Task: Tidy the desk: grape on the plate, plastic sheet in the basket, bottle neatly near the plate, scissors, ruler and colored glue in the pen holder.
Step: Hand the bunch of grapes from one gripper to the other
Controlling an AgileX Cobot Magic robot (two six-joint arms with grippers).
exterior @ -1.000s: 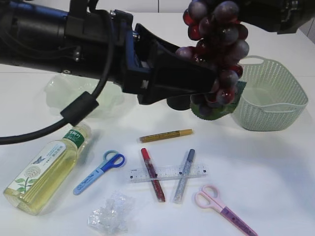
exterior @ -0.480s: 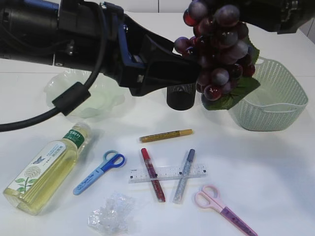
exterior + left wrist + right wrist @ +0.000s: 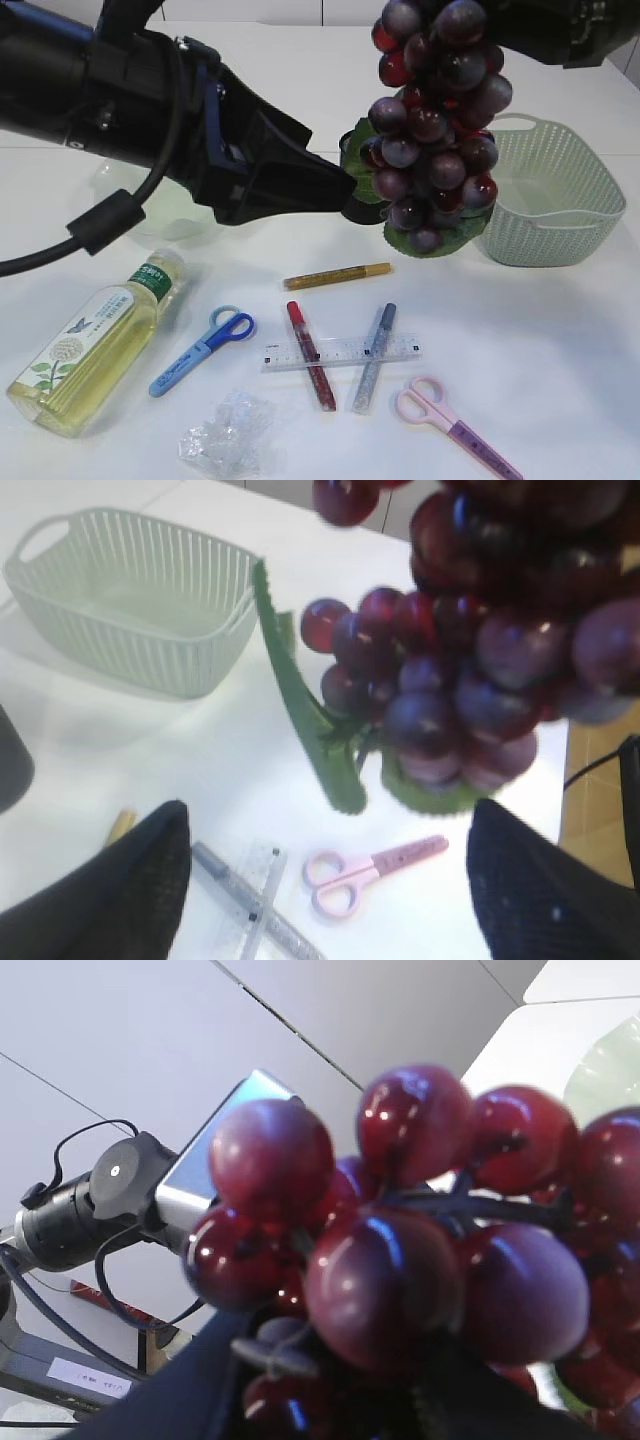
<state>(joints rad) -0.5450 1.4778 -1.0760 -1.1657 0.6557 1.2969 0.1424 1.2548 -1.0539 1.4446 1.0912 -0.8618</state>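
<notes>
Exterior view: I see the dark red plastic grape bunch (image 3: pixel 435 120), held by my right gripper out of view, hanging high left of the pale green woven basket (image 3: pixel 560 215). My left gripper (image 3: pixel 325 880) gapes wide, empty.

grape bunch (image 3: pixel 432 130) hangs just right of the left gripper (image 3: pixel 335 190) and its spread jaws; basket (image 3: pixel 545 195) farther right; ruler (image 3: pixel 340 352), glue sticks (image 3: pixel 310 355) and scissors (image 3: pixel 455 425) lie on the table below them.
</notes>
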